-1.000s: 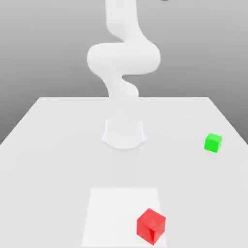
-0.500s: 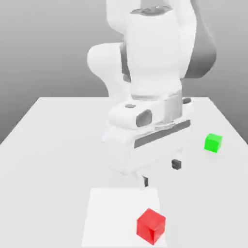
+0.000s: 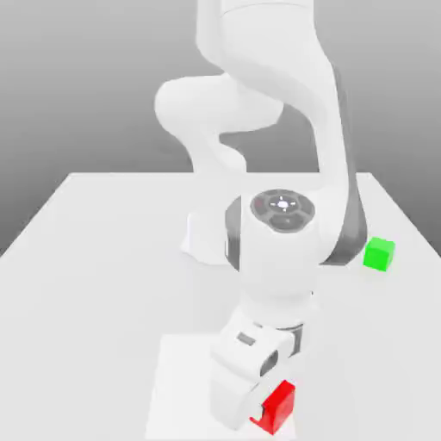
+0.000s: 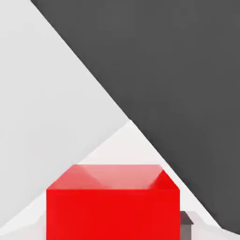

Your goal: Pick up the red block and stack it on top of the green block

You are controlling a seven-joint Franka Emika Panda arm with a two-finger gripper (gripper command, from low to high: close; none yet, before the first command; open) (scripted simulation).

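1. A white robot arm (image 3: 258,146) rises from a round base at the middle of a pale worktop (image 3: 95,258) and bends forward and down toward the worktop's near edge.
2. The arm's gripper (image 3: 263,413) is low over the worktop, close to the near edge and slightly toward the exterior view's right.
3. The red block (image 3: 278,406) sits at the gripper, partly covered by the white hand; its exposed red faces show on the side toward the exterior view's right.
4. The gripper's fingers are closed against the red block.
5. In the hand view the red block (image 4: 112,208) appears very close, and a dark fingertip (image 4: 186,219) touches one of its sides.
6. The red block rests on a lighter square patch (image 3: 185,379) marked on the worktop, near that patch's corner toward the exterior view's right and the near edge.
7. The green block (image 3: 378,254) stands alone on the worktop, close to the edge on the exterior view's right and about midway back.
8. The green block is well apart from the red block and from the gripper.
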